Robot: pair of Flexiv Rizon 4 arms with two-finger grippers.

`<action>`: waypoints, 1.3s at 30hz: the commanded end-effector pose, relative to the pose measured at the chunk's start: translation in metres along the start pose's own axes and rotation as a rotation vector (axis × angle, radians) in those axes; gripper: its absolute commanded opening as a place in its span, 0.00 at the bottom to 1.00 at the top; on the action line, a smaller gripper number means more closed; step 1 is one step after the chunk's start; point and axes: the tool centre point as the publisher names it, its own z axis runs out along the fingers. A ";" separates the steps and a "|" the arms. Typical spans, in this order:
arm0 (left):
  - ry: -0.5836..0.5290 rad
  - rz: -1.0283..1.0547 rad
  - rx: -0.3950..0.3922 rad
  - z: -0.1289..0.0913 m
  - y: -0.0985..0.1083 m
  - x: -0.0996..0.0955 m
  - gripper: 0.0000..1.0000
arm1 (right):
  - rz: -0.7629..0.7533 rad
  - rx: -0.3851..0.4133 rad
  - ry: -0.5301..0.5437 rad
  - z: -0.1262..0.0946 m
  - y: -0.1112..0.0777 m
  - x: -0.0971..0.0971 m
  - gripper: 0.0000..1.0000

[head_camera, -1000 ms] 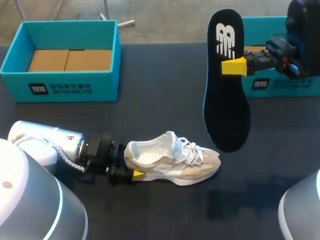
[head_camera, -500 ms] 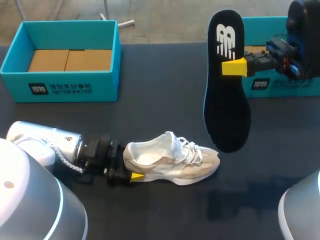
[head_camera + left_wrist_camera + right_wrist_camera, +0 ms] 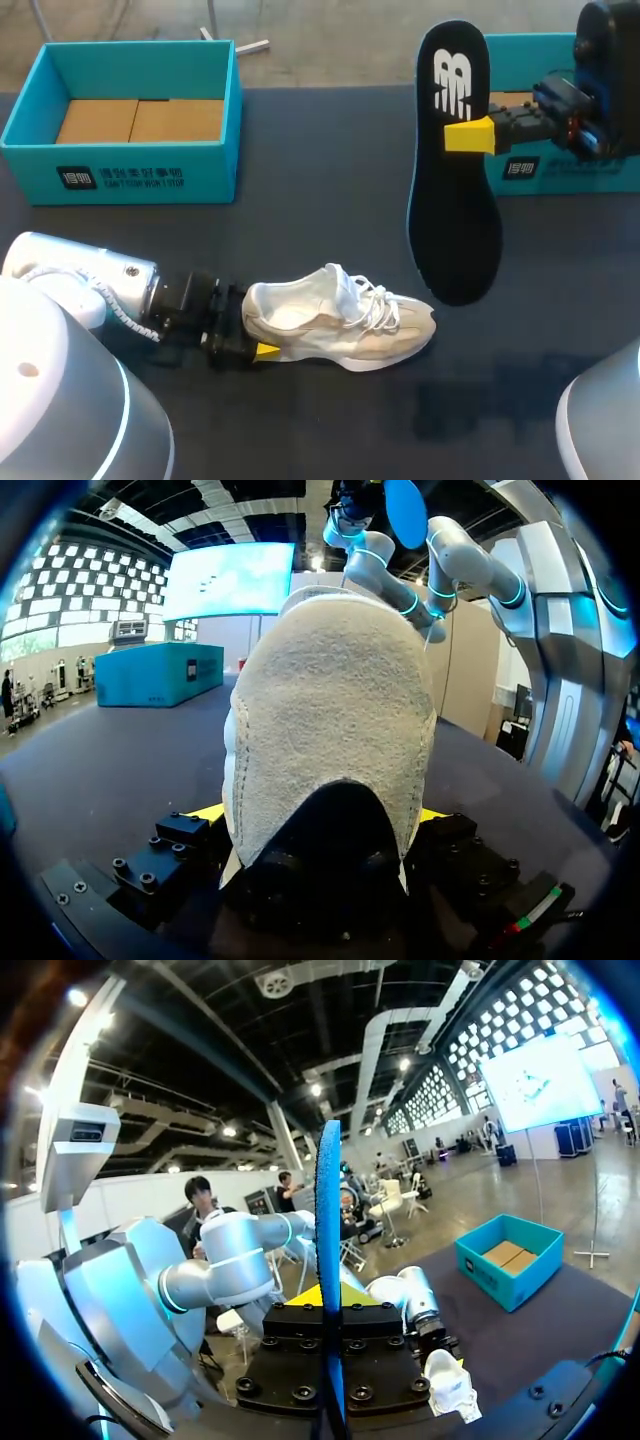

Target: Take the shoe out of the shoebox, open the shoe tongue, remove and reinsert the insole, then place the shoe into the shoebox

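A white and beige shoe [image 3: 335,325] lies on its sole on the dark table, toe to the right. My left gripper [image 3: 250,340] stands open at the shoe's heel [image 3: 330,730], which sits between the yellow fingertips [image 3: 205,813]. My right gripper [image 3: 468,133] is shut on a black insole [image 3: 450,170], holding it upright in the air above the table's right side. In the right wrist view the insole [image 3: 328,1240] shows edge-on between the fingers of the right gripper [image 3: 330,1305], with the shoe [image 3: 450,1385] far below. An open teal shoebox [image 3: 120,175] stands at the back left.
A second teal box [image 3: 570,165] sits at the back right, partly hidden behind my right arm. The first teal box [image 3: 505,1260] has brown cardboard in its bottom. Bare dark table lies between the boxes and in front of the shoe.
My left arm and gripper have slid a little to the left, and the shoe has shifted slightly left with them. The right arm and insole have not moved.
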 end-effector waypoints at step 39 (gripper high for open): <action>0.096 0.005 -0.101 -0.040 -0.015 0.004 1.00 | 0.002 0.005 0.002 0.003 0.002 -0.003 0.00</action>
